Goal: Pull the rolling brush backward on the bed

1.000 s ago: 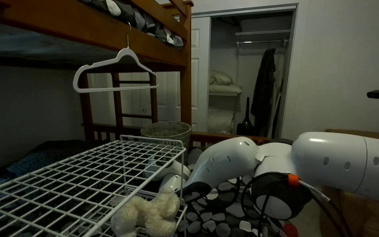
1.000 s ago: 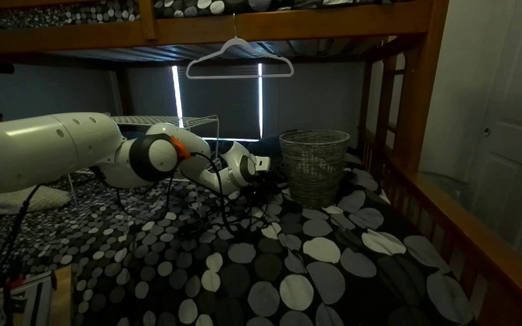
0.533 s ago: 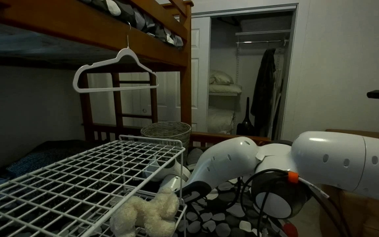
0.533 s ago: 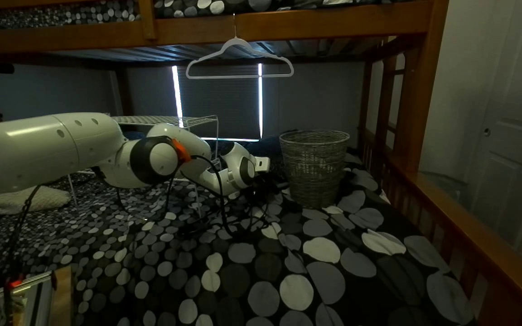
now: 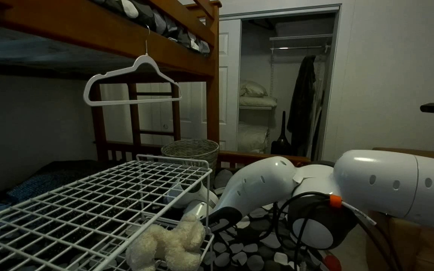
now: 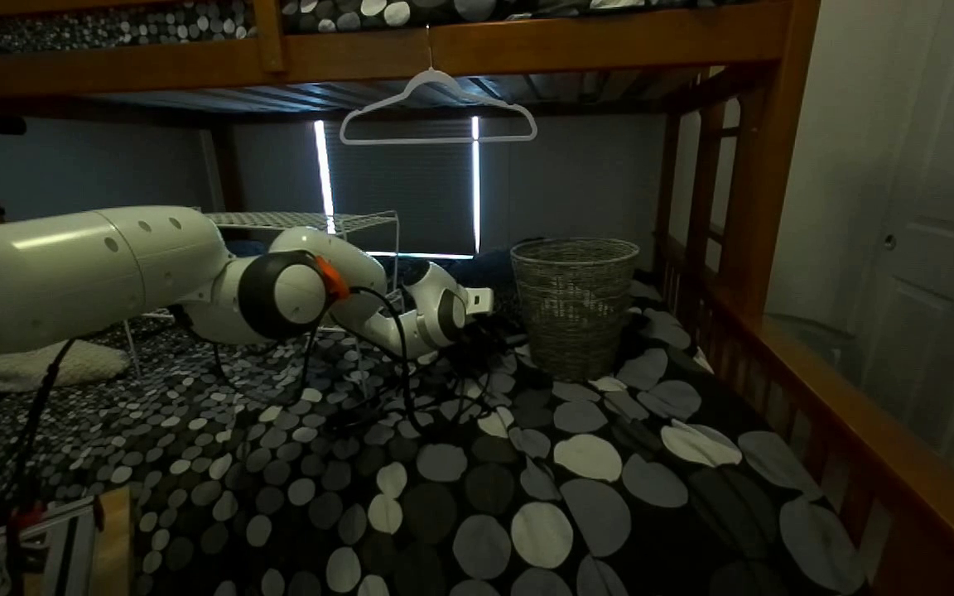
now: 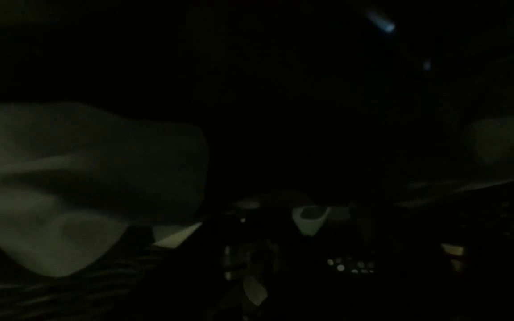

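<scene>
The bed's black cover (image 6: 585,459), printed with grey and white ovals, spreads below the arm, with its reddish-brown wooden rail (image 6: 874,434) along the side. I cannot make out the rolling brush in any view; it is hidden or lost in the dark. My gripper (image 6: 469,348) is a black shape low over the cover in an exterior view, close to the basket, its fingers merging with cables and shadow. The wrist view is nearly black around the jaws, so neither their opening nor anything between them can be read. In the other exterior picture, rack and arm cover the gripper.
A woven basket (image 6: 576,314) stands on the bed right beside the gripper. A white wire rack (image 5: 171,158) flanks the arm, with a cream plush toy (image 5: 187,241) at its near end. A white hanger (image 6: 440,141) hangs from the upper bunk. Loose cables trail beneath the arm.
The arm has shifted only slightly, its wrist a touch lower. Basket, rack, toy and hanger have stayed where they were.
</scene>
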You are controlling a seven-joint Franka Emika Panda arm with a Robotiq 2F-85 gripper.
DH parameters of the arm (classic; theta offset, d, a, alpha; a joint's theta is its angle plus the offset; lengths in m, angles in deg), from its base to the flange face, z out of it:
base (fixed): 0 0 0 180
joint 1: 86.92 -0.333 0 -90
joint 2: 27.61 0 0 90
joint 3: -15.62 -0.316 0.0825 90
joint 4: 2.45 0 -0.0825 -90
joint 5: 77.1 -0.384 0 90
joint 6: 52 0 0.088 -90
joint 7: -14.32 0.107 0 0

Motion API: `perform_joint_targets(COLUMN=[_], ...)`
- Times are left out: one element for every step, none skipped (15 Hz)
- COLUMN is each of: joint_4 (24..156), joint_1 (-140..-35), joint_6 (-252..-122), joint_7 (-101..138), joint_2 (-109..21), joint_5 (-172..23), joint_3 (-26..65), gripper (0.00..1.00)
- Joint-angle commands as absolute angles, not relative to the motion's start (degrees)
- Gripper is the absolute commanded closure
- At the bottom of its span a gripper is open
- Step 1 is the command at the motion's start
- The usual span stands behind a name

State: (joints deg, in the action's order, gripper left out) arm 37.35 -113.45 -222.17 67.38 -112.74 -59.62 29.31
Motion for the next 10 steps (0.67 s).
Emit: perform_joint_targets(joint_4=[38.5,38.4,38.3,38.1,37.7,37.3,36.8,36.3,35.6,34.4], joint_1=[-113.7,-113.7,-113.6,-113.6,-113.5,-113.3,-113.1,-113.4,-113.2,-113.0], joint_6=[-221.9,-221.6,-221.2,-221.0,-220.1,-218.9,-217.3,-214.8,-212.1,-209.2], joint_7=[65.6,65.2,65.0,64.8,64.3,63.6,62.7,59.5,57.9,55.8], joint_2=[-112.7,-112.7,-112.7,-112.7,-112.7,-112.7,-112.7,-112.7,-112.6,-112.8], joint_5=[-58.8,-59.0,-59.1,-59.1,-59.4,-59.6,-60.0,-63.4,-64.2,-65.0], joint_3=[28.1,27.8,27.7,27.6,27.2,26.5,25.5,25.1,24.1,23.0], gripper=[0.9,0.97,0.97,0.94,0.94,0.94,0.94,0.94,0.94,0.94])
